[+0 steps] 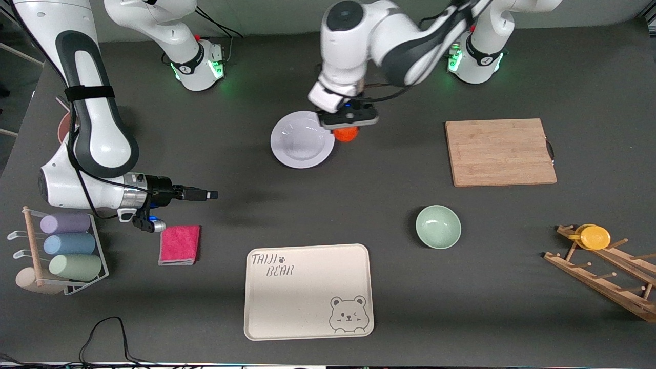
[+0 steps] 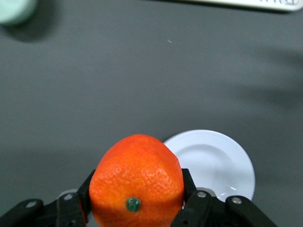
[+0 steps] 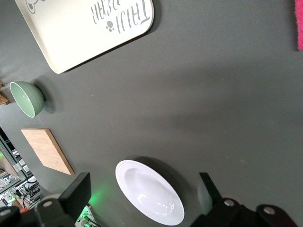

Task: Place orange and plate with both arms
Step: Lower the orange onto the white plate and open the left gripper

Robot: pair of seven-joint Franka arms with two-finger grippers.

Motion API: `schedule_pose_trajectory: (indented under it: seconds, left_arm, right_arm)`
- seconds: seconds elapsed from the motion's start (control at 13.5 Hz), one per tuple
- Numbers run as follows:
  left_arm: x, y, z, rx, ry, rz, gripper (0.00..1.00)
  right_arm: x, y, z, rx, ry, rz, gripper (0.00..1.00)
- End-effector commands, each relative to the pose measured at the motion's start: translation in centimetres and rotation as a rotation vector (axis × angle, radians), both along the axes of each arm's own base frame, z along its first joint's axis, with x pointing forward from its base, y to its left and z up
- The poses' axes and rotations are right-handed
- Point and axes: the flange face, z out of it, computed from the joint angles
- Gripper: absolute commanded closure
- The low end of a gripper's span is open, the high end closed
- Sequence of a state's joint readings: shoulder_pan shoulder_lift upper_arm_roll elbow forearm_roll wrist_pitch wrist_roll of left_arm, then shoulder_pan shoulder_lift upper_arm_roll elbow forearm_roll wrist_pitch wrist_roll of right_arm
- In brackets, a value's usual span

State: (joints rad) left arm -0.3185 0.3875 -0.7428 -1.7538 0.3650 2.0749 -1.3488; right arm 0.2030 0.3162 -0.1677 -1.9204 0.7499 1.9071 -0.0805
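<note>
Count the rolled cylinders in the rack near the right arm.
4, stacked in the rack: purple farthest from the camera, blue and green in the middle, beige nearest. None look hidden.

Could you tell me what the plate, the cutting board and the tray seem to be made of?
The plate looks like glazed ceramic or hard plastic: white, glossy, with bright reflections. The cutting board looks like bamboo or wood: matt tan surface with lengthwise grain strips. The tray is probably plastic or a fibre composite: cream, matt, with a printed bear and lettering.
</note>
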Motion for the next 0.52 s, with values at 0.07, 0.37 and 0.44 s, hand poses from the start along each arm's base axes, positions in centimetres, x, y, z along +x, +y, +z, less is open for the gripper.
schedule_pose_trajectory:
  seconds: [0.07, 0.37, 0.44]
  left_arm:
    - [-2.3, -6.8, -6.8, 0.026, 0.04, 0.014, 0.66]
    - [-5.5, -9.9, -13.9, 0.042, 0.052, -0.011, 0.66]
    - [-5.8, -10.2, -15.1, 0.037, 0.047, -0.001, 0.66]
  right_arm:
    - [0.1, 0.4, 0.6, 0.011, 0.0, -0.014, 0.0]
    - [-0.1, 0.9, 0.0, 0.013, 0.01, -0.015, 0.0]
    - [-0.1, 1.1, -0.1, 0.026, 0.016, -0.026, 0.0]
